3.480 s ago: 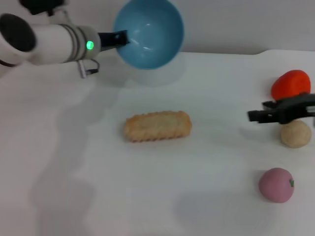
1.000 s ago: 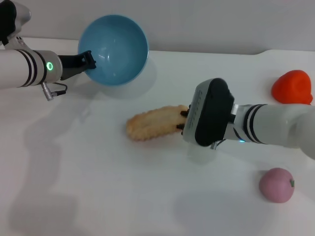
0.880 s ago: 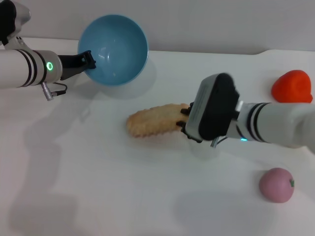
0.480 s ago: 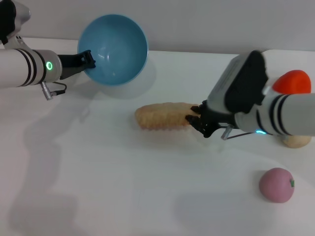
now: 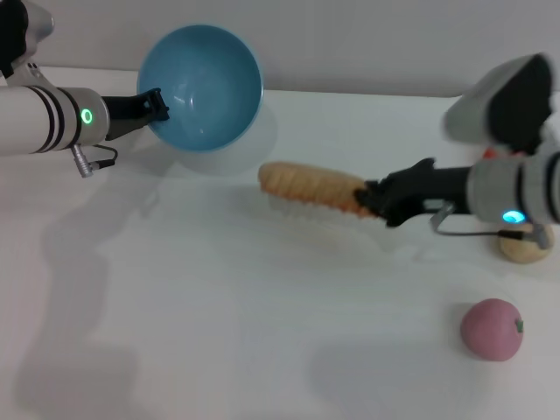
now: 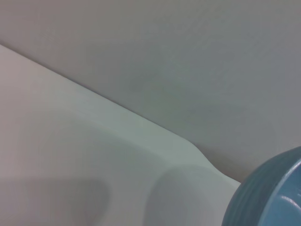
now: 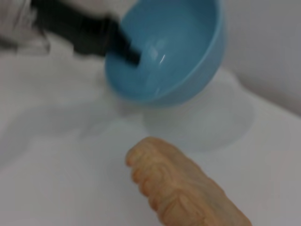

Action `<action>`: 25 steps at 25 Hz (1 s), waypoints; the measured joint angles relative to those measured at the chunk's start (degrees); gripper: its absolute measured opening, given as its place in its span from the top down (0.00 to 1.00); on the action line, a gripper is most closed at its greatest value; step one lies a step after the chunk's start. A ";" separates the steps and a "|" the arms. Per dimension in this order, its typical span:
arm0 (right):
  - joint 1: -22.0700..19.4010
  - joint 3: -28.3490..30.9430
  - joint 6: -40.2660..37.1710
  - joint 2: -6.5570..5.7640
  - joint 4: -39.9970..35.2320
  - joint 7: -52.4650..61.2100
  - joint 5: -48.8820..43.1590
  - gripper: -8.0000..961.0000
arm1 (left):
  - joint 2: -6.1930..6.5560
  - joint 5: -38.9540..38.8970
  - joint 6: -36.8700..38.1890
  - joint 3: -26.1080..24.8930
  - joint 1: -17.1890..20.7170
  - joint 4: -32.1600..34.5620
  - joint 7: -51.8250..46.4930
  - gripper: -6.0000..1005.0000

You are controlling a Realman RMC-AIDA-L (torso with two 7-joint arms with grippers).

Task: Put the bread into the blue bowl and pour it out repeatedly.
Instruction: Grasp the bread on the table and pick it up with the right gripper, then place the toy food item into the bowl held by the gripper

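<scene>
Blue bowl (image 5: 200, 87), tilted, clamped in left gripper (image 5: 149, 108); right gripper (image 5: 374, 200) pinches bread (image 5: 312, 185) by its far end, long axis aimed at the bowl's mouth.

White table (image 5: 219, 332): smooth, matte surface, bounded at the rear by a grey wall. Resting directly on it at the robot's right are a pink ball (image 5: 492, 329) near the front and a round tan ball (image 5: 525, 247) just behind it, apart.
</scene>
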 joint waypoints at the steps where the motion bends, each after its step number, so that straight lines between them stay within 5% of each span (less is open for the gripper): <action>1: -0.70 1.49 -0.85 -0.04 -0.78 -0.12 0.80 0.81 | 0.02 0.00 0.00 0.00 0.00 0.00 0.00 0.99; 14: -8.95 29.03 -27.10 -0.12 -4.37 -13.31 23.80 0.89 | 0.47 -0.01 -0.59 0.25 -0.06 0.23 0.01 0.99; 25: -5.89 30.10 -28.68 0.18 0.35 -20.78 28.86 0.89 | -2.02 0.00 -13.99 0.68 -3.48 -0.11 3.21 0.99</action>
